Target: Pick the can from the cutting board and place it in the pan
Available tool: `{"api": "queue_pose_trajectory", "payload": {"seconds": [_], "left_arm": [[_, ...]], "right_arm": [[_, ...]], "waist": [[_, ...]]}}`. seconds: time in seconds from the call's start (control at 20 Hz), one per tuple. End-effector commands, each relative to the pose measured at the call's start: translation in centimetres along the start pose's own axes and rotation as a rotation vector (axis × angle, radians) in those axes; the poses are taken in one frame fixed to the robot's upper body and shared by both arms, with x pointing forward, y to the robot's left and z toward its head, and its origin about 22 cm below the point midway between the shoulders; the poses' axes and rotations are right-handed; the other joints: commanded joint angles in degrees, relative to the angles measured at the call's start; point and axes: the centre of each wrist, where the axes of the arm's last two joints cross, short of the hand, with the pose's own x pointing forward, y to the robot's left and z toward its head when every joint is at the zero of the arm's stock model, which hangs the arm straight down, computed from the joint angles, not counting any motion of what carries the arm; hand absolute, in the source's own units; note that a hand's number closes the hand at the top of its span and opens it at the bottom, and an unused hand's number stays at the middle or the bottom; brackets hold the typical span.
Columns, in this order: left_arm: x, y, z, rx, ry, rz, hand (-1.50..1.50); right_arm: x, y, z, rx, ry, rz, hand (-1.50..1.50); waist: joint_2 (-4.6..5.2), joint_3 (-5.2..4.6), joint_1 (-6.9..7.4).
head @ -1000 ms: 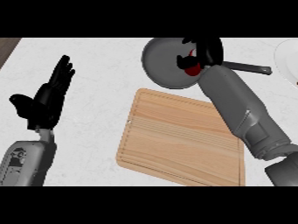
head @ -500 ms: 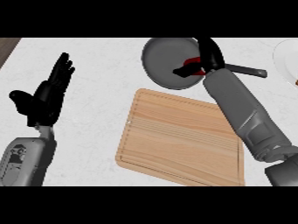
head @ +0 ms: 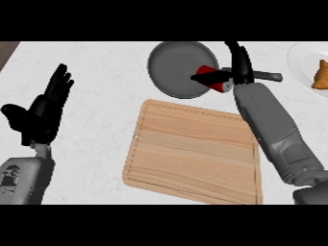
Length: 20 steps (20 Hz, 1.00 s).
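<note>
While the right hand (head: 239, 67) has let go of the red cylindrical can (head: 212, 77) in the round grey pan (head: 173, 67); the left hand (head: 44, 108) rests open, fingers straight.

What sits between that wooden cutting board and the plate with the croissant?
In the head view, the robot's grey right forearm crosses that stretch between cutting board and plate.

The cutting board (head: 195, 153) was pale wood with visible grain (matt, unvarnished-looking). The pan (head: 175, 67) looked like dull grey metal. The can (head: 212, 79) was glossy red, and the counter (head: 102, 72) smooth white stone.
</note>
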Motion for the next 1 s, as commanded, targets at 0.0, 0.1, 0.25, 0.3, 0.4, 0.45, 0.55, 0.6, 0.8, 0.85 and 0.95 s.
{"api": "queue_pose_trajectory", "payload": {"seconds": [0.0,0.1,0.25,0.3,0.4,0.45,0.55,0.6,0.8,0.85,0.95], "left_arm": [[-2.6,0.8,0.5,0.041,0.033,0.003,0.00],[-1.9,1.4,2.0,0.042,0.026,-0.008,0.00],[-2.3,0.9,2.1,0.064,0.041,-0.008,0.00],[-1.8,2.2,0.8,0.087,0.037,-0.009,0.00],[-0.7,3.7,1.3,0.077,0.047,-0.019,0.00],[-1.5,2.0,1.9,0.099,0.048,-0.009,0.00],[0.3,3.1,1.4,0.090,0.053,-0.007,0.00],[-1.4,2.1,2.3,0.095,0.044,-0.018,0.00],[-0.5,4.0,1.4,0.076,0.037,-0.011,0.00],[-2.0,4.2,1.6,0.060,0.042,0.003,0.00],[0.8,1.0,0.5,0.046,0.021,-0.018,0.00]], "right_arm": [[-1.9,0.6,1.5,0.068,-0.024,-0.178,-1.50],[-2.6,-2.4,1.3,0.113,-0.064,-0.189,-1.50],[-3.5,-2.8,3.1,0.153,-0.065,-0.198,-1.50],[-2.7,-4.0,2.6,0.170,-0.089,-0.213,-1.50],[-3.6,-3.9,4.6,0.161,-0.100,-0.210,-1.50],[-1.5,-2.9,4.4,0.166,-0.107,-0.211,-1.50],[-3.4,-5.7,6.5,0.185,-0.081,-0.208,-1.50],[-3.2,-7.7,6.8,0.162,-0.112,-0.199,-1.50],[-0.4,-7.6,10.2,0.195,-0.079,-0.191,-1.50],[-0.1,-7.8,10.8,0.196,-0.091,-0.173,-1.50],[1.8,-8.2,12.0,0.148,-0.098,-0.174,-1.50]], "waist": [[-0.71,-0.09,-2.29],[-1.36,-0.10,-2.82],[-1.77,-0.15,-4.10],[-1.86,-0.17,-4.68],[-2.22,-0.19,-5.15],[-2.31,-0.21,-5.30],[-2.35,-0.19,-5.58],[-2.27,-0.21,-5.67],[-1.72,-0.19,-4.46],[-1.46,-0.18,-3.98],[-1.40,-0.14,-3.68]]}}
